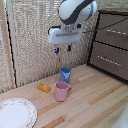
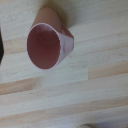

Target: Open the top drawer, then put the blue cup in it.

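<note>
no readable text or labels

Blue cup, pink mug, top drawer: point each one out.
blue cup [image 1: 65,75], exterior view, front wall.
pink mug [image 1: 62,92], exterior view, side wall.
top drawer [image 1: 113,31], exterior view, wooden front.

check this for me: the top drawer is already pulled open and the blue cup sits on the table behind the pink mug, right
Not quite. The top drawer is shut, its front flush with the lower drawer front, as the exterior view shows. The rest holds: the blue cup stands on the table just behind the pink mug.
</note>
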